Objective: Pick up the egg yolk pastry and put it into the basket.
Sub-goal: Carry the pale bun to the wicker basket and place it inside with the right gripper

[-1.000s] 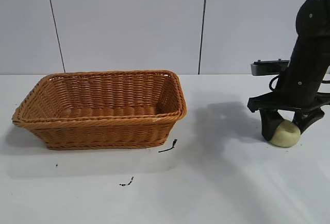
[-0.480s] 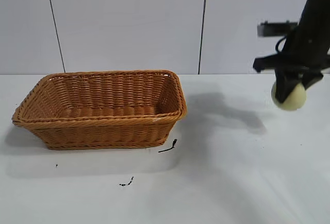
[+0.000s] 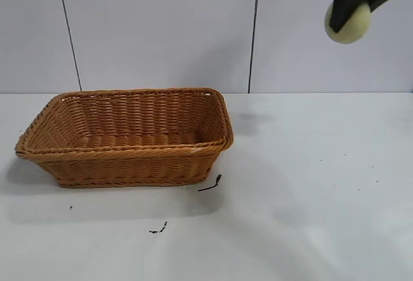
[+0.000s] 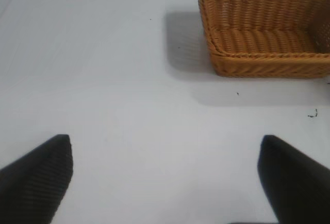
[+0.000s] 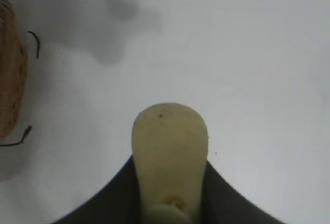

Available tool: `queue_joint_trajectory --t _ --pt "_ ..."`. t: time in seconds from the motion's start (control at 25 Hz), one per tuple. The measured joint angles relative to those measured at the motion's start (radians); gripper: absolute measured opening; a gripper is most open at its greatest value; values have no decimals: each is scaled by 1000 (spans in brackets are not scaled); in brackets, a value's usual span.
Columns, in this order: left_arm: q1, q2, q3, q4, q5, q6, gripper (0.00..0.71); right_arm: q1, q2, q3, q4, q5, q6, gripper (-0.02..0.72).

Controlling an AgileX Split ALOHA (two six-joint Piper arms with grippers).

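My right gripper (image 3: 352, 0) is high at the top right of the exterior view, shut on the egg yolk pastry (image 3: 348, 22), a pale yellow-green lump squeezed between the black fingers (image 5: 116, 193). In the right wrist view the pastry (image 5: 169, 152) sticks out past the fingers, well above the table. The orange-brown wicker basket (image 3: 129, 155) stands on the table at the left, far to the left of and below the pastry; its edge shows in the right wrist view (image 5: 10, 80). My left gripper (image 4: 165, 172) is open and holds nothing; the basket (image 4: 268, 64) lies far ahead of it.
The white table (image 3: 310, 197) carries a few small dark scraps (image 3: 211, 184) in front of the basket's right corner. A grey panelled wall (image 3: 161, 29) stands behind the table.
My right gripper has lifted the pastry from the table at the right up to near the top of the exterior view, shifting slightly left. The basket has not moved.
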Motion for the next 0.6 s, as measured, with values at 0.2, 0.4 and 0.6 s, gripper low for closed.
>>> queue_joint_trajectory --t 0.2,0.4,0.6 --pt "0 0 0 0 0 0 696 164 120 -143 3 14 7 133" --pt "0 0 0 0 0 0 696 266 224 -173 4 -25 13 133" --pt "0 0 0 0 0 0 696 278 344 -173 2 -100 33 133"
